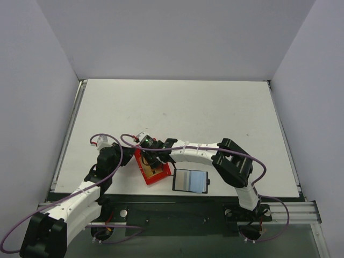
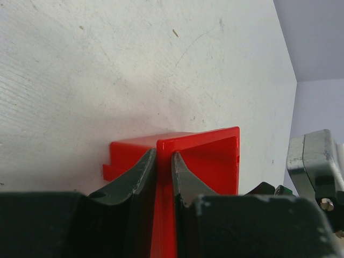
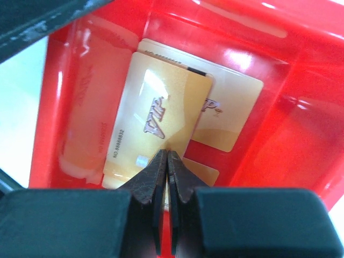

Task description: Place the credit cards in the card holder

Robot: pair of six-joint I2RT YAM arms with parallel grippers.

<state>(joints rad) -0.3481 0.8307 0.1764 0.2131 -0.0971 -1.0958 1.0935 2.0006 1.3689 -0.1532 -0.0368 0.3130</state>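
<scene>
Several gold credit cards (image 3: 156, 118) lie stacked in the red bin (image 3: 301, 134); the top one reads VIP, and another (image 3: 234, 113) sticks out to its right. My right gripper (image 3: 168, 153) is down inside the bin, jaws shut, tips at the near edge of the top card. I cannot tell whether it pinches the card. My left gripper (image 2: 164, 153) is shut on the bin's left wall (image 2: 164, 177). The card holder (image 1: 190, 180) lies open, pale grey-blue inside up, just right of the bin (image 1: 161, 176). From above, both grippers (image 1: 135, 156) (image 1: 154, 160) meet at the bin.
The bin and wallet sit near the table's front edge (image 1: 177, 194). The right arm (image 1: 199, 151) reaches left behind the wallet. White walls enclose the table on three sides. Part of the right arm's wrist (image 2: 317, 161) shows close beside the bin.
</scene>
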